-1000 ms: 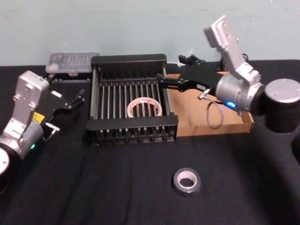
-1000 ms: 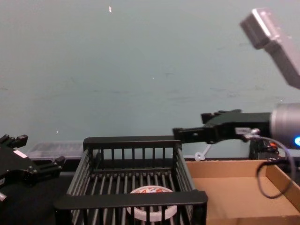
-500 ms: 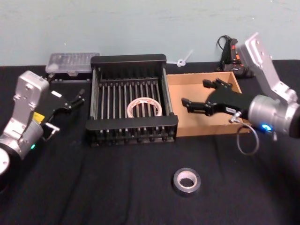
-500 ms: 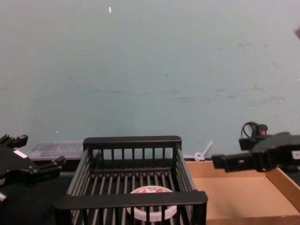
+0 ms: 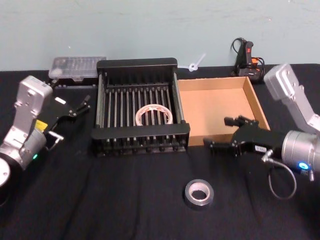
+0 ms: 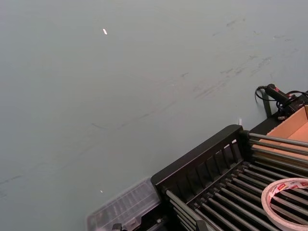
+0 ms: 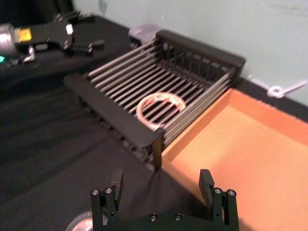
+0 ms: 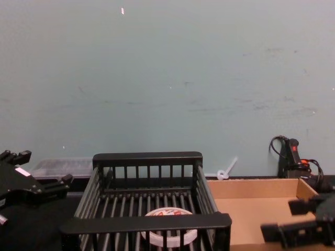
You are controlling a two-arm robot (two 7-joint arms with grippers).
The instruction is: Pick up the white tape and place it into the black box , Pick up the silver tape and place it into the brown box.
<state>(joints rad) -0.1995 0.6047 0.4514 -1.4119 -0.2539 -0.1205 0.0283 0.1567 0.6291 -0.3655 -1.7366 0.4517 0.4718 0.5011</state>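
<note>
White tape: the flat wide white roll of tape with red print on its core lies flat on the slats in the middle of the black slatted plastic crate, centre of the head view. First half judged done.
Silver tape: the small thick dark grey-silver roll of duct tape with a pale core lies flat on the bench, lower centre of the head view, well apart from both boxes, untouched.
Brown box: the shallow brown cardboard tray sits touching the crate's side, right of centre in the head view; nothing in it.
Right hand: the right hand hovers near the tray's front wall, lower right of the head view, fingers spread wide, holding nothing.
Left hand: the left hand is parked at the left edge of the head view, beside the crate; it is open.
Risk 1: roll lies flat, so a descent off its centre could put a fingertip on the rim and push it away across the cloth.
Risk 2: carrying low could clip the tray's front wall and shift the light cardboard.
Risk 3: the cable loop under the right wrist might snag.
Surface: bench covered in black cloth, matte.
Room: plain pale teal wall behind; a clear plastic case upper left, a black tool with cord upper right.
</note>
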